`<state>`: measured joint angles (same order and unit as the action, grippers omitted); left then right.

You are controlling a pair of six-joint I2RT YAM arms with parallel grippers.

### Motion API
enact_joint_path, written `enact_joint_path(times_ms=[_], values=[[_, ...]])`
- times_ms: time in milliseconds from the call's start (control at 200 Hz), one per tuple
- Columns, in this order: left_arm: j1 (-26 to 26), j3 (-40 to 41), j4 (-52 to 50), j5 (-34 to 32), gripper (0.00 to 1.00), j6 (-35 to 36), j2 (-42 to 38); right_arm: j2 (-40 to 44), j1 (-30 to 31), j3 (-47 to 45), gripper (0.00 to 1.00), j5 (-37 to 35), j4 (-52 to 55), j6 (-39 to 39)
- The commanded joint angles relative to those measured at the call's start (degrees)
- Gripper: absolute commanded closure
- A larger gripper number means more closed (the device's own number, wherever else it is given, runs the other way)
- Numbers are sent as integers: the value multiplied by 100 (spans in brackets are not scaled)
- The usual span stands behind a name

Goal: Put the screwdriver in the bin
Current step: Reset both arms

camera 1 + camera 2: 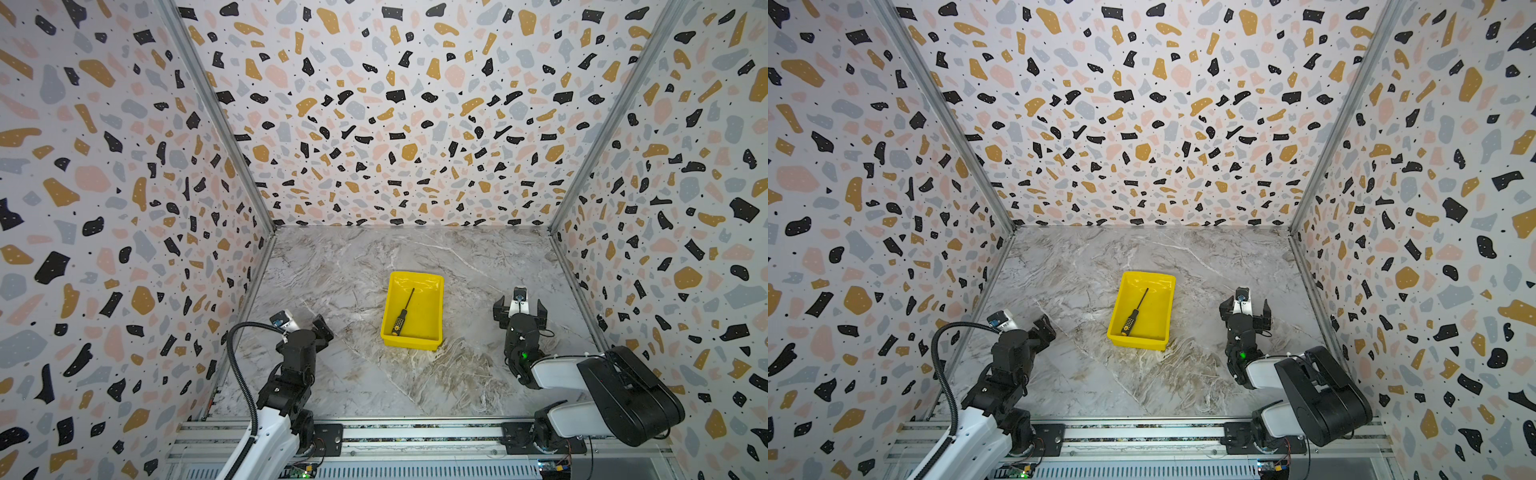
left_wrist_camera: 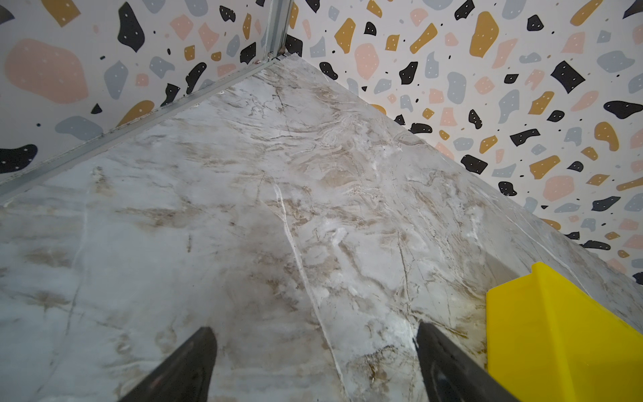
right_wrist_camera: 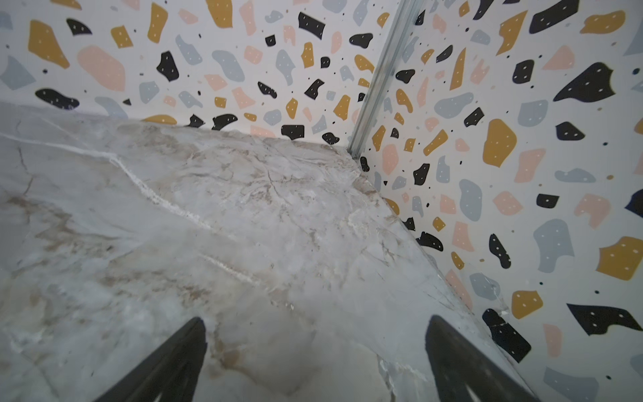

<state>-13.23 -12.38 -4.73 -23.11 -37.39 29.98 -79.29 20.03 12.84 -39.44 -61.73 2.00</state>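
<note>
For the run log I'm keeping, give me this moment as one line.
screwdriver: lying inside bin | left gripper: fingers open, empty | right gripper: fingers open, empty | task: looks done

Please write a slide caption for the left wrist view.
Open left hand over the marble table, one corner of the yellow bin beside it.

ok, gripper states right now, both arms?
Left gripper: open, holding nothing.
Right gripper: open, holding nothing.

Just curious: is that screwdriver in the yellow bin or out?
In. The screwdriver lies flat on the bin floor, inside its walls, in both top views.
</note>
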Motion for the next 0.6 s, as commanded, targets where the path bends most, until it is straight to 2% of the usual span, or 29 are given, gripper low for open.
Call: enact_joint_path(times_ms=[0,90,160,240,340,436,541,596], values=[[14,70,144,-107,9,-58,-2,201,-378,166,1,653,334,-513],[14,69,157,-91,9,-58,-1,343,-791,131,1,1201,510,-784],[15,70,174,-77,9,-49,6,372,-921,8,1,1270,229,-700],[17,71,174,-59,9,-49,22,360,-931,-270,1,1264,-419,-492],[14,70,174,-44,9,-46,19,-157,-980,-783,1,1379,-2189,-277],[14,69,163,-49,9,-42,7,-27,-938,-653,1,1687,-1630,-244],[14,69,156,-49,9,-42,-12,-301,-1099,-541,1,2351,-1590,-176],[14,69,165,-39,7,-48,-9,-780,-1138,-515,1,2359,-2186,-111]])
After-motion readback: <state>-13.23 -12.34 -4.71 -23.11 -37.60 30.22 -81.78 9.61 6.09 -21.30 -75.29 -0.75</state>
